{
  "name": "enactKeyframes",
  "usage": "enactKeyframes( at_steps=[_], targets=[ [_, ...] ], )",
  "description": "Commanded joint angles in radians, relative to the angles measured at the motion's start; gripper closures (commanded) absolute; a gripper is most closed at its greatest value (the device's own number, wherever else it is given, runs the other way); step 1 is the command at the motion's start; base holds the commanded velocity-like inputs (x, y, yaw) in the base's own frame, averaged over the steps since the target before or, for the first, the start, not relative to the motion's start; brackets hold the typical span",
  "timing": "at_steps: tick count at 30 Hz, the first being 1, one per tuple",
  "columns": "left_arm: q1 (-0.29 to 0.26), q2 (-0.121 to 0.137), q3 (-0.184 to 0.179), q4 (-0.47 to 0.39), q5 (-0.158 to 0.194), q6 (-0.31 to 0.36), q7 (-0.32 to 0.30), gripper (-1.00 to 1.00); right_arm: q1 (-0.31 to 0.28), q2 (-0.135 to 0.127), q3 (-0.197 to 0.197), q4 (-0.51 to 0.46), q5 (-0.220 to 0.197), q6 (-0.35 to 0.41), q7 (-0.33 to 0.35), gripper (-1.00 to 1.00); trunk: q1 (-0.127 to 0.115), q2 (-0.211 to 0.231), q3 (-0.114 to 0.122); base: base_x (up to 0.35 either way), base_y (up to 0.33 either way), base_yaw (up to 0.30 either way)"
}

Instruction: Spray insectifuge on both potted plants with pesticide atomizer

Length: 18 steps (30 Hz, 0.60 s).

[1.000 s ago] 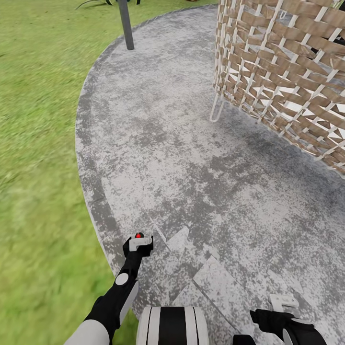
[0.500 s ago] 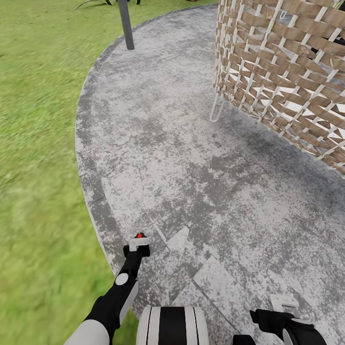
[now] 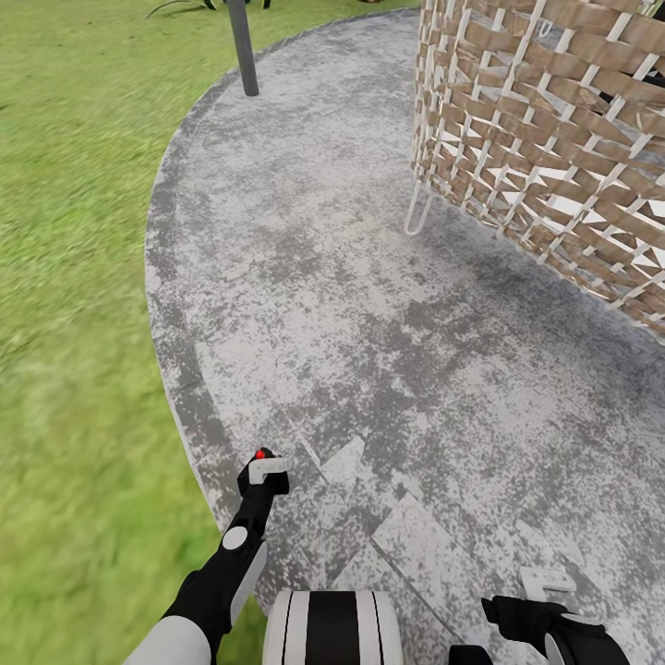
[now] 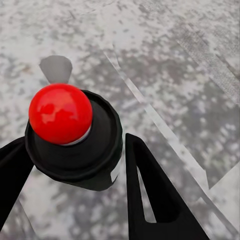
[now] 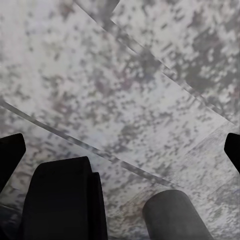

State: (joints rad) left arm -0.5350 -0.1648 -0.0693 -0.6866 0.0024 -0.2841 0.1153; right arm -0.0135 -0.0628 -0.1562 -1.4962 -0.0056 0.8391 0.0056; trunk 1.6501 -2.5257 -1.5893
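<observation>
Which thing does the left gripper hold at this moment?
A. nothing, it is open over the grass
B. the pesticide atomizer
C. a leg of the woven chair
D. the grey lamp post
B: in the left wrist view the left gripper's black fingers close on either side of the pesticide atomizer, the red dot on its top facing the camera.

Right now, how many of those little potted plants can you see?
0 for certain. Some dark leaves poke in beside the grey post, but no pot shows. The woven chair could be hiding others. The left gripper holds the spray bottle.
</observation>
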Motion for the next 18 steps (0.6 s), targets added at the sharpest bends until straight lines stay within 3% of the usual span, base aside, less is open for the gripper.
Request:
enactKeyframes(
  at_steps=[1, 11, 18],
  targets=[
    [0.0, 0.001, -0.004, 0.001, 0.001, -0.003, 0.009, 1.0, 0.0, 0.0, 0.0, -0.001, -0.001, 0.005, 0.001, -1.0, 0.0, 0.0, -0.001, 0.0, 0.0, 0.0],
    [0.0, 0.001, -0.004, 0.001, 0.001, -0.003, 0.009, 1.0, 0.0, 0.0, 0.0, -0.001, -0.001, 0.005, 0.0, -1.0, 0.0, 0.0, -0.001, 0.0, 0.0, 0.0],
    [0.0, 0.001, -0.004, -0.001, 0.001, -0.003, 0.009, 1.0, 0.0, -0.002, -0.001, -0.001, -0.001, 0.005, 0.0, -1.0, -0.003, 0.001, 0.027, 0.0, 0.0, 0.0]
  ],
)
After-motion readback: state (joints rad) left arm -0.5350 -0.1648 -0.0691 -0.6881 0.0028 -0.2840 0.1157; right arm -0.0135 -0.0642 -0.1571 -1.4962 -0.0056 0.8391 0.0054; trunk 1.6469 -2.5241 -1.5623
